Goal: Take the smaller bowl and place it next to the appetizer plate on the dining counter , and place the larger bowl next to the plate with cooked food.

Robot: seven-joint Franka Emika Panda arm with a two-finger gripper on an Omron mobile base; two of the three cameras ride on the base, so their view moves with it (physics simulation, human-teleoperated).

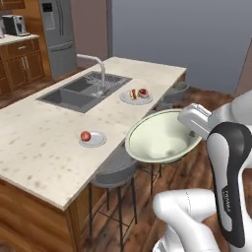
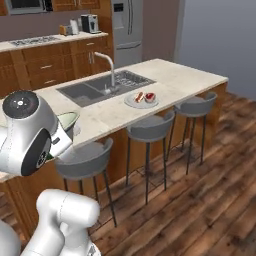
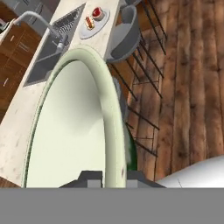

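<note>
Currently our gripper [image 3: 105, 177] pinches the bowl [image 1: 160, 138] by its rim, off the counter [image 1: 44, 147] edge; a tilt could slip it floorward.

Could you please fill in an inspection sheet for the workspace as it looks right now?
Surface: dining counter, beige speckled stone with an inset sink and tall tap.
Job's things: larger bowl held tilted in the air over the stools at the counter's near edge; appetizer plate carrying one red fruit; plate with cooked food beside the sink.
Clutter: nothing seen on the counter.
Grippers: gripper shut on the larger bowl's rim, one of the fingers each side.
Cables: nothing seen.
Surroundings: grey stools along the counter, wooden floor, fridge, wall cabinets with a stove.
</note>
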